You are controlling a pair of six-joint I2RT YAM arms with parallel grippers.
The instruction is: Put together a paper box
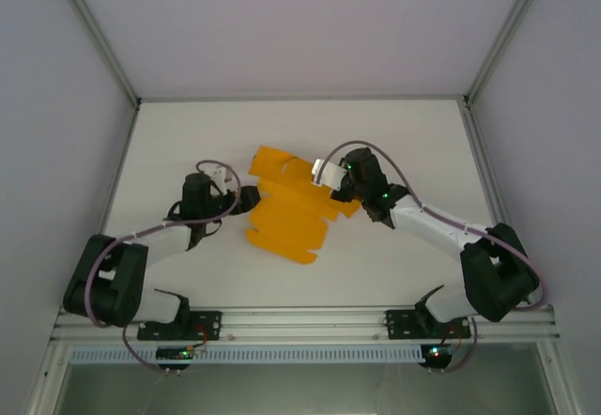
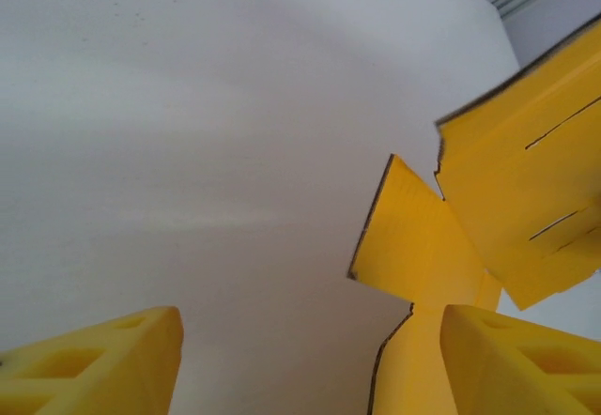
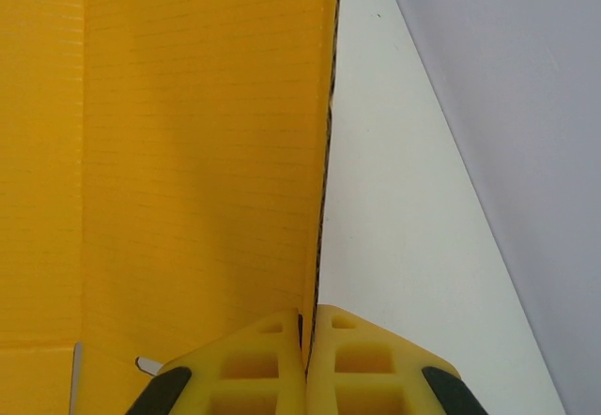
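Right gripper (image 3: pixel 307 329) clenched on the paper box (image 3: pixel 188 152): in the right wrist view both yellow fingers (image 3: pixel 254 363) are pressed together with the card's thin dark edge caught between them. How deep the card sits in the pinch is hidden by the fingers.

Paper box (image 1: pixel 291 213): orange-yellow die-cut sheet, unfolded, lying mid-worktop between the two arms in the top view, flaps and notches along its outline. From above I cannot tell which flaps are lifted. In the left wrist view the sheet (image 2: pixel 423 246) is cut off by the right and bottom frame edges; two panels with slits rise at an angle, dark cut edges visible, focus soft.

Left gripper (image 2: pixel 310 330): released, fingers (image 2: pixel 94 363) spread wide, tips alone in frame. A strip of card runs up between them, close to the right-hand finger; contact cannot be judged. In the top view the left gripper (image 1: pixel 246 199) sits at the sheet's left edge and the right gripper (image 1: pixel 331 176) at its upper right, fingertips covered by the wrist hardware.

Worktop (image 1: pixel 394 265): plain white, bare around the sheet. Grey enclosure walls (image 1: pixel 56 105) on three sides; one wall (image 3: pixel 526 105) beside the right gripper.
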